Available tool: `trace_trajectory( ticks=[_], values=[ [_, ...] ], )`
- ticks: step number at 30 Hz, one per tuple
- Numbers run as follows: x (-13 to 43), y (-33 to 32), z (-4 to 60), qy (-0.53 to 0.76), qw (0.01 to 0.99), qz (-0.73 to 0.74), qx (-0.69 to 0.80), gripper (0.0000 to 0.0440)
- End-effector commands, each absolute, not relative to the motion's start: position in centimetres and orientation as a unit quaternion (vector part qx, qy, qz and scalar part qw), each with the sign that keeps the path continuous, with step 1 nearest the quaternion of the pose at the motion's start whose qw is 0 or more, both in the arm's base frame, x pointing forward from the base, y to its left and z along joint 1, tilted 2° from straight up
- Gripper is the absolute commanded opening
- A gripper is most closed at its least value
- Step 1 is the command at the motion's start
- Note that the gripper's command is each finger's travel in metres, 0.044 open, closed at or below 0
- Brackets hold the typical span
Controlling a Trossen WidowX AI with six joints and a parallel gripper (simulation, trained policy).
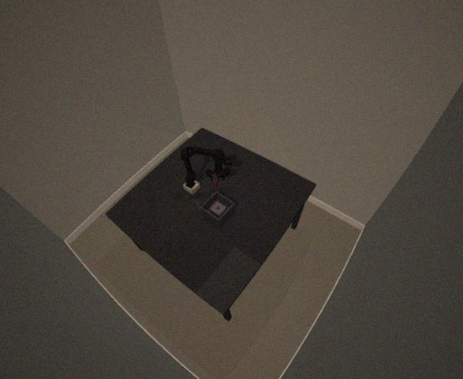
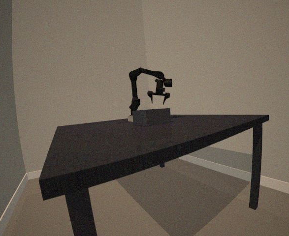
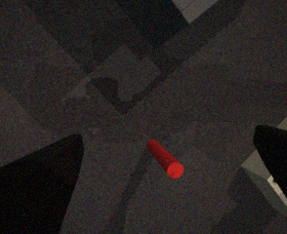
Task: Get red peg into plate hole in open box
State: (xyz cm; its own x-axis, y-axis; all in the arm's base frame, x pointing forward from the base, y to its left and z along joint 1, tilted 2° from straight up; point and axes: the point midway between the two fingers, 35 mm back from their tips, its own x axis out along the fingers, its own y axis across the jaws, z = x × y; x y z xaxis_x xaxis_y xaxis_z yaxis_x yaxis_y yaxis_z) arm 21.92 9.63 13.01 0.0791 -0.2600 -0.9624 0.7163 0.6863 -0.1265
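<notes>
Red peg point(image 1: 214, 184) point(image 3: 164, 157): upright on the table point(image 1: 162, 212) point(image 2: 109, 142) point(image 3: 202, 107), lower centre of the wrist frame. Probably light, rigid, perhaps slick; I'd grip its upper shaft squarely. Gripper point(image 1: 218, 175) point(image 2: 157, 103) point(image 3: 170, 138) wide apart above, nothing held

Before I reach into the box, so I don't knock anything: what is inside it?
The top view shows a pale plate with a dark hole at the bottom of the box; the hole's depth can't be seen.
</notes>
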Motion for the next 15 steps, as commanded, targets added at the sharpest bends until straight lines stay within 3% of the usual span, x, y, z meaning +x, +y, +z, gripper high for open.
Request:
trace_trajectory(
  ticks=[1,15],
  values=[
    [20.8,10.1,12.0,0.601,0.698,-0.343,0.185,0.044],
    [19.3,11.1,6.2,0.623,0.691,-0.327,0.165,0.044]
  ],
)
